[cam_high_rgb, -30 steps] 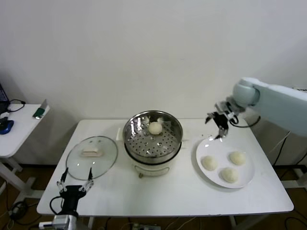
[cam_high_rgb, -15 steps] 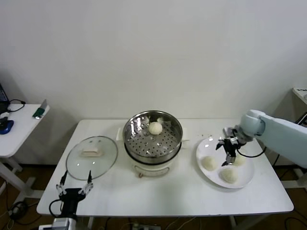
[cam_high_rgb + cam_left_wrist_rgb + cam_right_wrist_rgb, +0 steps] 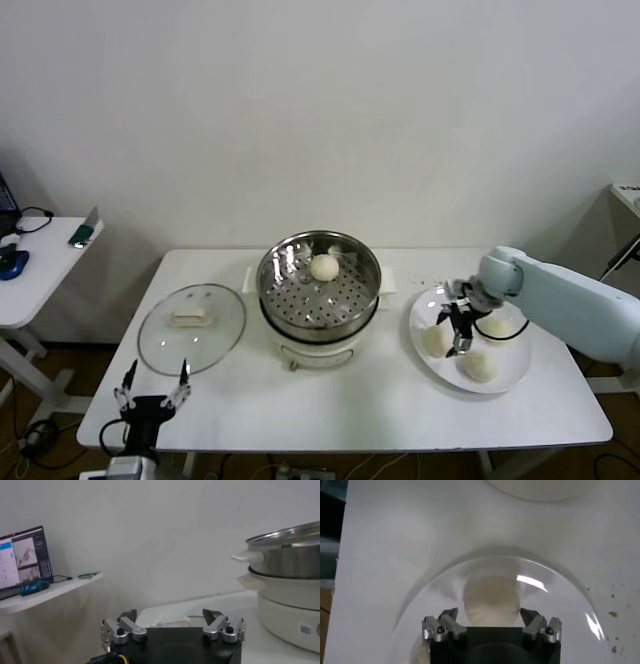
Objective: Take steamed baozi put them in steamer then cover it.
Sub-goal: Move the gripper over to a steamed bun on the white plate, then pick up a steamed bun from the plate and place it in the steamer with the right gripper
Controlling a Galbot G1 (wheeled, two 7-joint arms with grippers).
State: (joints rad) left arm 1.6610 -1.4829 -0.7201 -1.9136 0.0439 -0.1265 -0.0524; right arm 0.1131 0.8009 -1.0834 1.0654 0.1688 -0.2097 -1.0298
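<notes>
Right gripper [image 3: 452, 330] above white table [image 3: 350, 405].

Right end effector [image 3: 489, 621], fingers spread, straddles a baozi [image 3: 491, 600] on the white plate [image 3: 420, 600]

Plain white wall [image 3: 320, 110]; white table [image 3: 340, 410]; small side desk [image 3: 35, 265] at left.

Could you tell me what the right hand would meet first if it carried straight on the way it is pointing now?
Most likely the steamed baozi on the near-left part of the white plate. The right hand points down at it, open, one finger to each side; how far above it the hand stands is unclear.
</notes>
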